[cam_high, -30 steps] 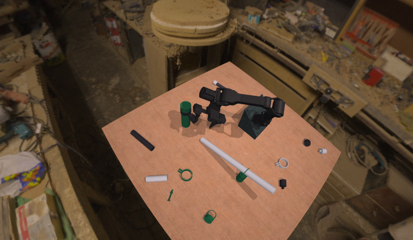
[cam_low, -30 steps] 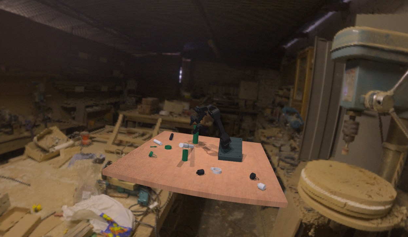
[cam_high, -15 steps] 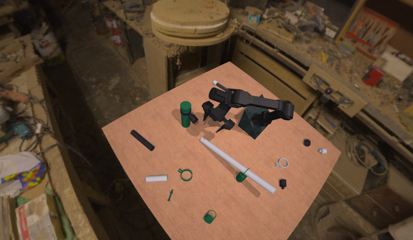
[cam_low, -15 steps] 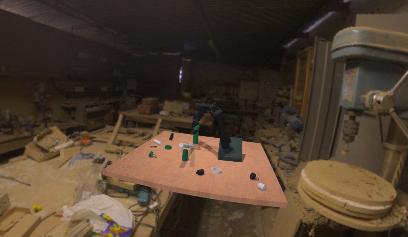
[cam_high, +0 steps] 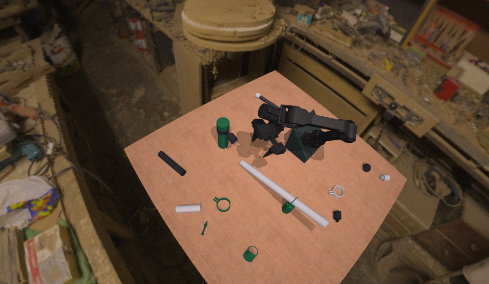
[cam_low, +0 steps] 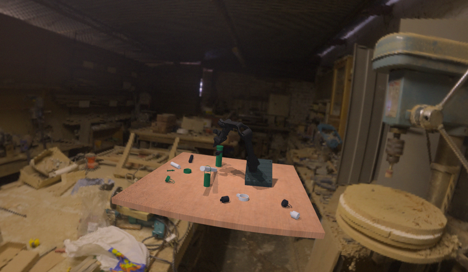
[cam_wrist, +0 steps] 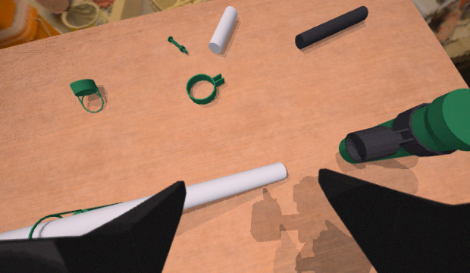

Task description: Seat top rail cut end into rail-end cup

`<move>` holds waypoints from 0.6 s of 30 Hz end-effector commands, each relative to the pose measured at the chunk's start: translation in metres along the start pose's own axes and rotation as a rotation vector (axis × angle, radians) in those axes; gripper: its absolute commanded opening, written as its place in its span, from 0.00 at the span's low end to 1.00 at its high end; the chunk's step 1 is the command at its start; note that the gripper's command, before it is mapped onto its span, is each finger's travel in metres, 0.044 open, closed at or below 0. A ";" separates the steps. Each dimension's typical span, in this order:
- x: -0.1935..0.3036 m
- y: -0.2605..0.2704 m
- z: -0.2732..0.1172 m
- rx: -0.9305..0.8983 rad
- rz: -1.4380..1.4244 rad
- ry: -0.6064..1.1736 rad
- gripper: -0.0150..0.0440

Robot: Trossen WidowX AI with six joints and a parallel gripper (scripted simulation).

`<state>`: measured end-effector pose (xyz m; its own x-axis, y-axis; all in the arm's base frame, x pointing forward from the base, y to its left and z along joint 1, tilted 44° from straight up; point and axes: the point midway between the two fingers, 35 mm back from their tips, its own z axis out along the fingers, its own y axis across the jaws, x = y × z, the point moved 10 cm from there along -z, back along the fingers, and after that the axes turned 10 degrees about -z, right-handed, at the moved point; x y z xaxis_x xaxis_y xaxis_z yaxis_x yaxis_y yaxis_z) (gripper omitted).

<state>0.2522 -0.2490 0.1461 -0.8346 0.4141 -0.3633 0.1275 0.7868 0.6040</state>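
The big green post (cam_high: 223, 142) (cam_low: 218, 161) stands upright, with its black brace band (cam_high: 222, 131) (cam_wrist: 403, 125) up close below the post cap (cam_high: 223, 122) (cam_wrist: 462, 117). The black rail-end cup (cam_high: 232, 137) (cam_wrist: 375, 144) hangs on the band, its mouth facing left in the wrist view. The white rail (cam_high: 267, 182) (cam_low: 208, 168) (cam_wrist: 235, 186) passes through the green loop on the short green post (cam_high: 288, 207) (cam_low: 207, 180). Its near end is outside the cup, with a visible gap. My gripper (cam_high: 258, 148) (cam_wrist: 252, 180) is open and empty, above the table between the post and my base.
A black tube (cam_high: 171, 163), a short white tube (cam_high: 187, 208), a green band (cam_high: 223, 210), a green bolt (cam_high: 204, 228) and a green loop cap (cam_high: 249, 256) lie left and front. A white band (cam_high: 333, 195), black cup (cam_high: 337, 215) and white cup (cam_high: 385, 177) lie right.
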 end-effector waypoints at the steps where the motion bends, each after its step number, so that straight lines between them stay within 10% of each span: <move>1: 0.000 0.003 0.005 -0.005 -0.073 0.029 1.00; 18: -0.010 0.041 0.103 -0.447 -1.538 0.293 1.00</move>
<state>0.2856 -0.2146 0.1303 -0.7314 -0.3144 -0.6051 -0.5800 0.7534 0.3097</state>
